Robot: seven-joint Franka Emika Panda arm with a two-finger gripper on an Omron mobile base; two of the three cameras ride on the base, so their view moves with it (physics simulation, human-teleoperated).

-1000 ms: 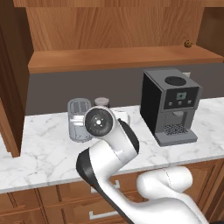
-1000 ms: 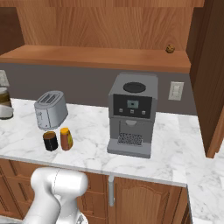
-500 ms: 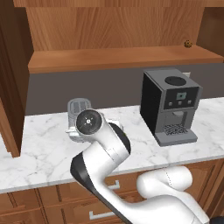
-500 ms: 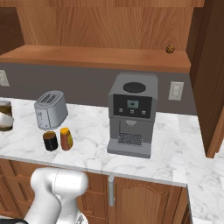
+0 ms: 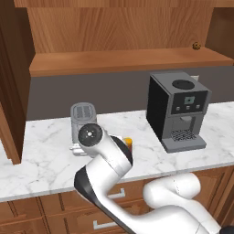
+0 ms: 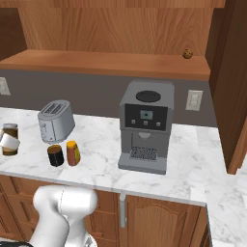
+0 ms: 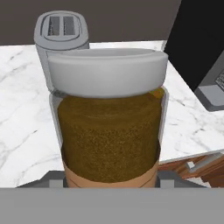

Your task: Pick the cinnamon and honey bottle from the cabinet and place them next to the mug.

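My gripper (image 7: 109, 181) is shut on the cinnamon (image 7: 109, 127), a brown jar with a pale grey-white lid that stands upright between the fingers. The right base view shows the jar (image 6: 9, 137) with the gripper (image 6: 8, 143) at the far left, low over the counter and left of the toaster; whether it touches the marble I cannot tell. The dark mug (image 6: 55, 155) stands on the counter in front of the toaster, the honey bottle (image 6: 73, 153) right beside it. In the left base view my arm hides the mug, and the honey bottle's orange cap (image 5: 128, 142) peeks out. The cabinet shelf (image 5: 123, 61) hangs above.
A grey toaster (image 6: 56, 120) stands behind the mug, also in the hand view (image 7: 61, 30). A dark coffee machine (image 6: 146, 126) sits to the right on the marble counter (image 6: 193, 169). A small round thing (image 6: 187, 53) lies on the shelf's right end. Drawers run below.
The gripper has come down with the cinnamon toward the counter at the left of the right base view. The arm's elbow has swung left and lower. Mug and honey bottle have stayed put.
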